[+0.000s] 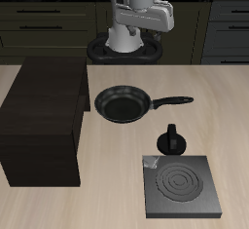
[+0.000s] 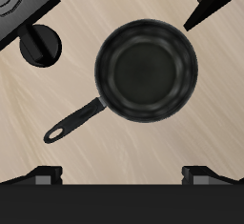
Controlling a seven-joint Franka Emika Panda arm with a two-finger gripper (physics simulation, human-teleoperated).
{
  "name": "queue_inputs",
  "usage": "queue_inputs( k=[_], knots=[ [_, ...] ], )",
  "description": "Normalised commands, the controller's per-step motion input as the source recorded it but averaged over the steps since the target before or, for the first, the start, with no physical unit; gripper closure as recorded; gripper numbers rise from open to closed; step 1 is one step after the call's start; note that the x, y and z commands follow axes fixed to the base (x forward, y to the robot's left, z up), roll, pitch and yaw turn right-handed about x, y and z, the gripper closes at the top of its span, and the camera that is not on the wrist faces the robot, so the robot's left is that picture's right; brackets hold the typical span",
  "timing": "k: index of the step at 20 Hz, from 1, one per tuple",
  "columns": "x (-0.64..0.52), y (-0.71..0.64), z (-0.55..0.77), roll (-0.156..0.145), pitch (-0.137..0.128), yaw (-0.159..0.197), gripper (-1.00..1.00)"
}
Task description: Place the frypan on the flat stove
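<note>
Black frypan (image 1: 124, 103) was seen on the table, apart from the flat stove (image 1: 181, 186); the gripper (image 2: 121, 177) was held above, jaws wide open, empty.

No readable text, no labels, no brands, no numbers — nothing legible in either view

Frypan (image 2: 148, 68) bare on tabletop; flat stove (image 2: 17, 3) corner and small black knob (image 2: 39, 45) apart from it

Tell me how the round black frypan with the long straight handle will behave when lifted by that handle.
The round black frypan looks rigid, so it should not flex. Held by the slim handle, the wider bowl will probably droop or twist. Its glossy finish suggests the handle may slip.
</note>
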Motion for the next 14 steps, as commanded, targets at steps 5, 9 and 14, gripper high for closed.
queue_inputs(
  k=[5,9,14],
  knots=[
    [0.04,-0.02,-0.12,-0.015,0.019,-0.145,-1.00],
    [0.06,-0.03,-0.13,-0.020,0.043,-0.239,-1.00],
    [0.04,0.08,-0.24,0.007,0.055,-0.179,-1.00]
  ],
)
